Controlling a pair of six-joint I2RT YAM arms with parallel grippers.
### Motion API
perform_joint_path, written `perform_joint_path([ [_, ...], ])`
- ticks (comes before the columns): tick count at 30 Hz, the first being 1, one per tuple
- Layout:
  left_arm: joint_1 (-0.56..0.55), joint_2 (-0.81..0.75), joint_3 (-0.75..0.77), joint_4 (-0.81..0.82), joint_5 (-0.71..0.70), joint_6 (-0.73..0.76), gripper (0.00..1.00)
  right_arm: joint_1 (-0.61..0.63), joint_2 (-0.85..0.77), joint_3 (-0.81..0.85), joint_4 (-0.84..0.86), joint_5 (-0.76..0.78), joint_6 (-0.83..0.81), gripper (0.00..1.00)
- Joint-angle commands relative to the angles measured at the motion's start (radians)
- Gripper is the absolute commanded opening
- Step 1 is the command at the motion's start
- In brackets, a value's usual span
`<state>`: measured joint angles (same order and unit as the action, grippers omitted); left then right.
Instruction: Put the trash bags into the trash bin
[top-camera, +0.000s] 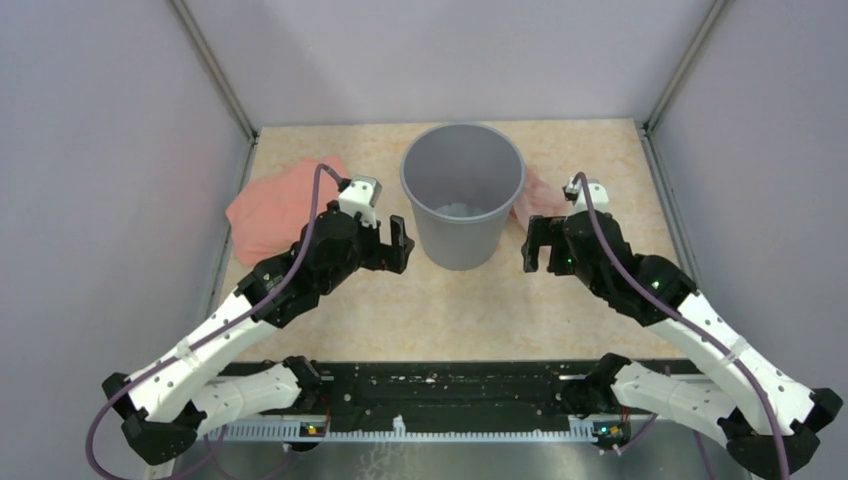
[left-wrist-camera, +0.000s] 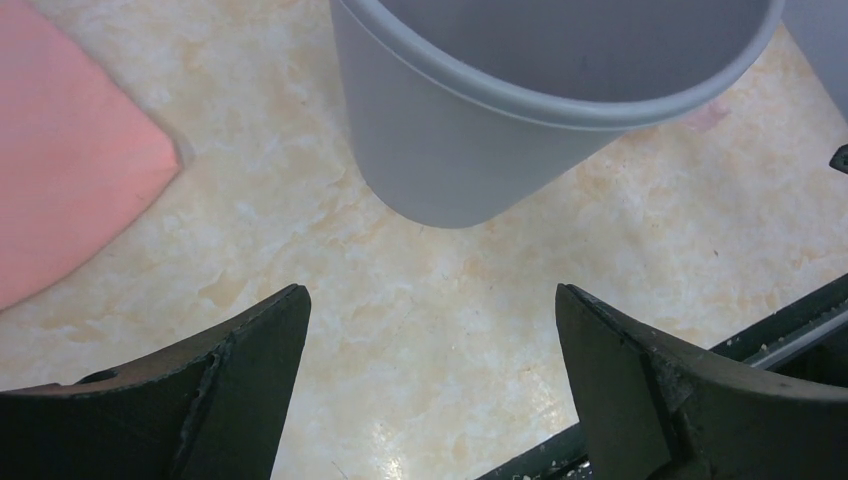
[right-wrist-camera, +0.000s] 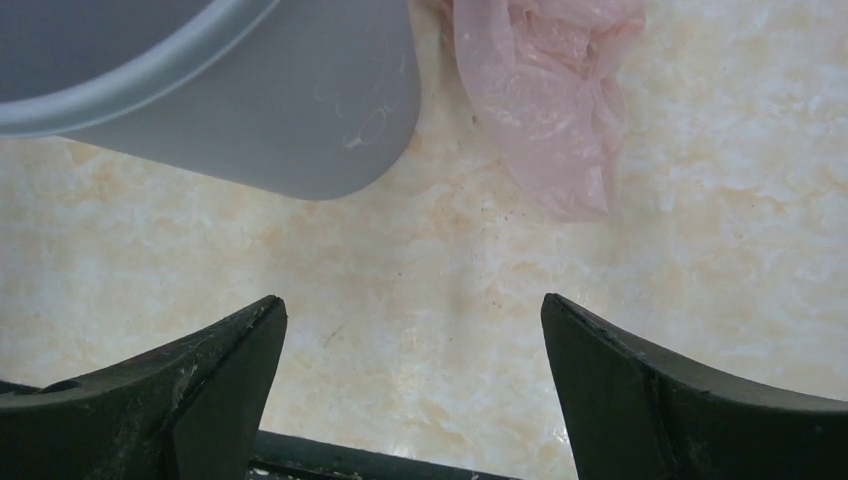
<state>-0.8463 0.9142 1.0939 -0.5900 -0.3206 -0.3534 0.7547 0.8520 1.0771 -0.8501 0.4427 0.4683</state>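
Left hand (left-wrist-camera: 430, 292), right hand (right-wrist-camera: 411, 300) spread, empty; right wrist shows crinkled trash bag (right-wrist-camera: 545, 90) beside bin (right-wrist-camera: 300, 110)

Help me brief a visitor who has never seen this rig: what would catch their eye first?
The round grey trash bin stands upright in the middle of the table, mouth open. Pink flanks it: a flat pink sheet at the left edge, and a crinkled translucent trash bag lying just right of the bin. The left claw and right claw hang open and empty either side of the bin.
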Motion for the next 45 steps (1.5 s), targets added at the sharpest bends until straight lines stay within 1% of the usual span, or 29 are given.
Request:
perform_joint_path([
  [1,-0.004,0.016,-0.044,0.034,0.043,-0.040,0.98,-0.017,0.015,-0.058,0.087,-0.024,0.039,0.99],
  [4,-0.004,0.015,-0.073,0.052,0.057,-0.051,0.98,-0.051,0.018,-0.135,0.180,-0.050,0.047,0.99],
  [9,-0.004,0.019,-0.098,0.057,0.065,-0.064,0.98,-0.133,0.026,-0.252,0.393,-0.171,0.077,0.99],
  [16,-0.004,0.001,-0.114,0.046,0.061,-0.071,0.98,-0.135,0.126,-0.329,0.651,-0.190,0.099,0.99],
  [21,-0.002,-0.024,-0.134,0.045,0.069,-0.076,0.98,-0.135,0.208,-0.345,0.773,-0.215,0.077,0.99],
  [32,-0.002,-0.058,-0.160,0.042,0.080,-0.075,0.98,-0.117,0.415,-0.233,0.907,-0.300,0.069,0.99],
  [39,-0.003,-0.070,-0.180,0.041,0.083,-0.078,0.98,-0.040,0.590,-0.095,0.956,-0.292,0.061,0.99],
  [45,-0.002,-0.076,-0.189,0.028,0.081,-0.094,0.98,-0.013,0.750,0.044,0.978,-0.324,0.051,0.99],
])
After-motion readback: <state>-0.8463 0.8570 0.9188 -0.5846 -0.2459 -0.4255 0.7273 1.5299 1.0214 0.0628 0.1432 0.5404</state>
